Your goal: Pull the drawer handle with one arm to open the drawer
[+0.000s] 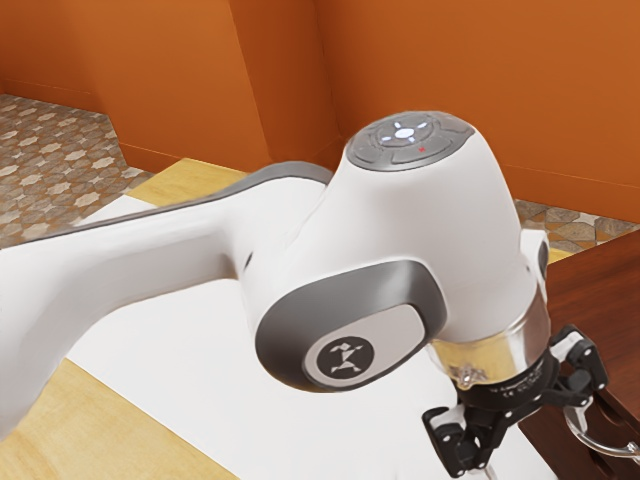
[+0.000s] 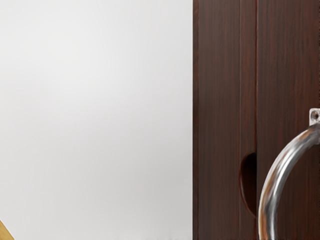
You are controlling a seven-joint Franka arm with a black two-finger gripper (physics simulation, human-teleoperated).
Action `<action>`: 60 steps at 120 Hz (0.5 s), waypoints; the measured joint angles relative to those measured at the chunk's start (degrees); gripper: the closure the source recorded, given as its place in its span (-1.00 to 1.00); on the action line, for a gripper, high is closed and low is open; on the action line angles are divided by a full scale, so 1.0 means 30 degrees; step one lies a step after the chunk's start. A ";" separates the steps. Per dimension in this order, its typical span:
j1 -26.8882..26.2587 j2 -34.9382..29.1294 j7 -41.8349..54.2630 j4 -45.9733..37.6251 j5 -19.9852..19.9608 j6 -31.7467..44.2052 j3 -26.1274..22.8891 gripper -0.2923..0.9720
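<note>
From where I stand at the arm's side, the big white arm (image 1: pixel 400 260) reaches in from the exterior view's left. Its black gripper (image 1: pixel 515 410) hangs low near the exterior view's right edge. Whether the gripper is open or closed I cannot tell from here, and I see nothing held in it. Just beside it, toward the exterior view's right, a metal ring handle (image 1: pixel 578 440) sits on a dark wooden drawer unit (image 1: pixel 600 300), close to the gripper, though I cannot tell if they touch. The unit stands on a white table top (image 1: pixel 200 370) with a pale wood border (image 1: pixel 90 430). Orange walls (image 1: pixel 500 70) rise behind, and there is a patterned tile floor (image 1: pixel 50 150). In the wrist view, the dark drawer front (image 2: pixel 225 100) stands against the white surface (image 2: pixel 95 115). The shiny ring handle (image 2: pixel 280 175) curves up to a small metal bracket (image 2: pixel 314 116), off to one side of the hand. A rounded notch (image 2: pixel 248 182) is cut in the wood next to the ring.
</note>
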 joint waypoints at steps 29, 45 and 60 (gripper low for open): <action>-0.0113 0.0110 0.0079 -0.0369 -0.0041 0.1005 0.0000 -0.45; -0.0130 0.0117 0.0139 -0.0562 -0.0051 0.1444 0.0000 -0.43; -0.0126 0.0117 0.0230 -0.0772 -0.0027 0.1741 0.0000 -0.42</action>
